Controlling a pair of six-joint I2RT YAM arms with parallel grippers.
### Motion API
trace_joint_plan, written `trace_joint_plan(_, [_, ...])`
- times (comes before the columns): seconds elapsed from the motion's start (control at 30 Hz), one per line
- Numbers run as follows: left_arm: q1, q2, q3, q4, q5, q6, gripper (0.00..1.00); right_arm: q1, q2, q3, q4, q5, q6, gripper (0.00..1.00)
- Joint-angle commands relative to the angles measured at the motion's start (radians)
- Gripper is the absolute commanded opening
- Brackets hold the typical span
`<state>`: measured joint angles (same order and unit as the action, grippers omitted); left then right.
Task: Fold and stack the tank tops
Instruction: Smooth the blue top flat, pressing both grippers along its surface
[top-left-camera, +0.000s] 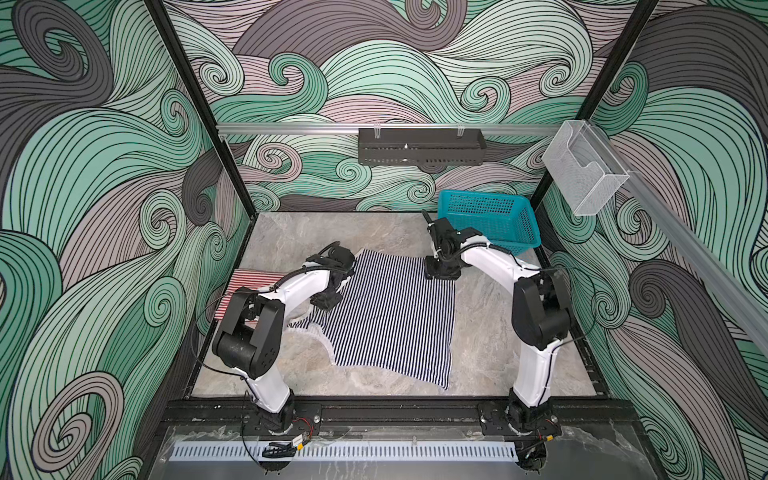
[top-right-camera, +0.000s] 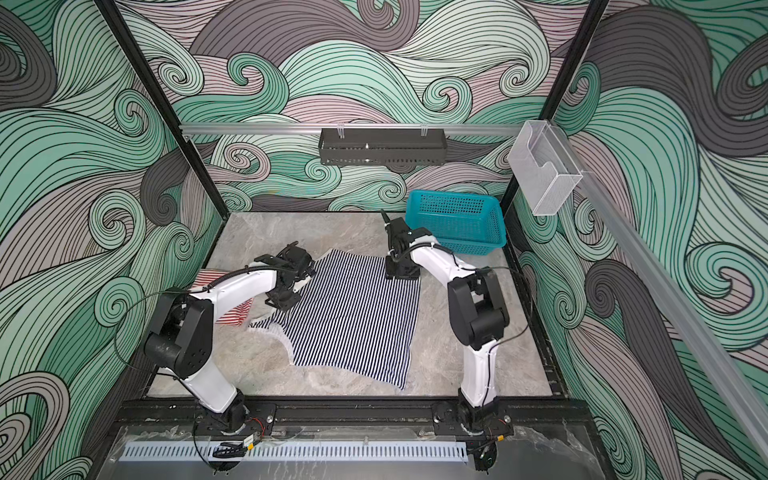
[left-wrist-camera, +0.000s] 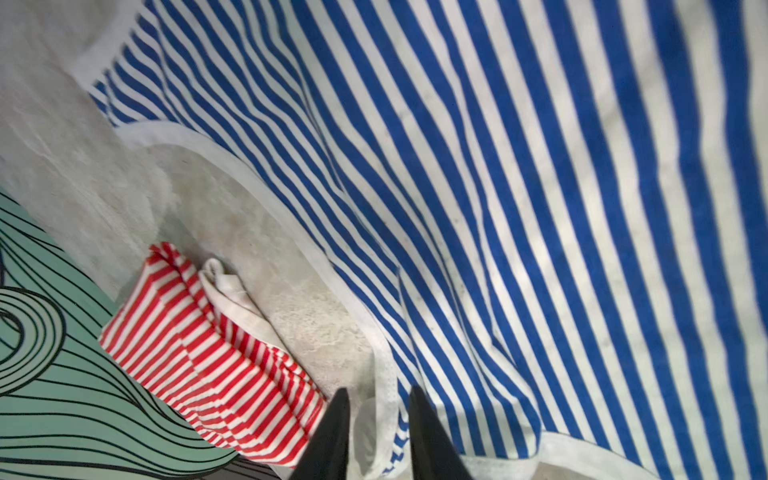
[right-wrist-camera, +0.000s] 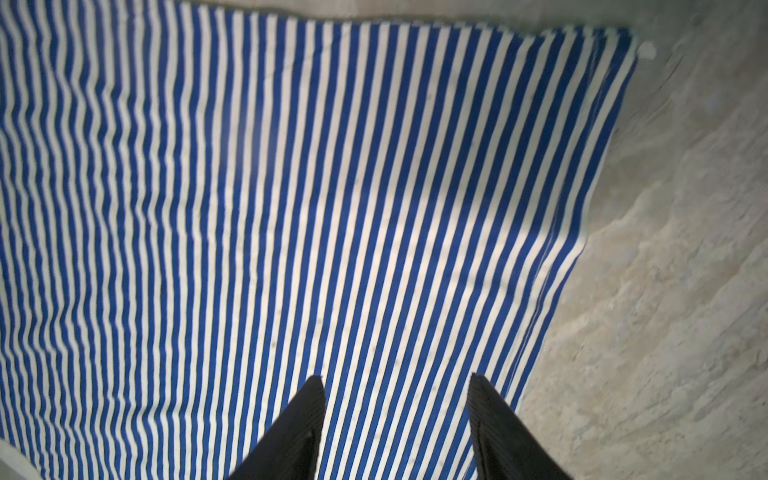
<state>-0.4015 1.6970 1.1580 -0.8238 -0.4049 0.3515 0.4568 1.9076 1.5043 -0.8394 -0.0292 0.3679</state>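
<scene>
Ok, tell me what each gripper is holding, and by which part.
The left gripper is part open over the navy-and-white tank top, holding nothing. The right gripper is open over that top, holding nothing.

A lab robot cell: swirl-printed walls (top-left-camera: 83, 166), black frame posts (top-left-camera: 199, 104), two arms (top-left-camera: 536, 365) bolted to a rail (top-left-camera: 395, 409)

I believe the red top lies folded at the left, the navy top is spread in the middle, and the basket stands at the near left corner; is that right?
Not quite: the basket stands at the far right corner, as both top views show. The red top does lie folded at the left, and the navy top is spread in the middle.
</scene>
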Motion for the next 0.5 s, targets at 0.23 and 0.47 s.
trace_joint_plan(0.23, [0.006, 0.16, 0.074, 0.069, 0.065, 0.034, 0.28, 0.059, -0.064, -0.306, 0.121, -0.016, 0.09, 0.57])
trace_joint_plan(0.47, [0.007, 0.187, 0.054, 0.08, 0.039, 0.04, 0.28, -0.001, 0.044, -0.286, 0.086, 0.101, 0.037, 0.58])
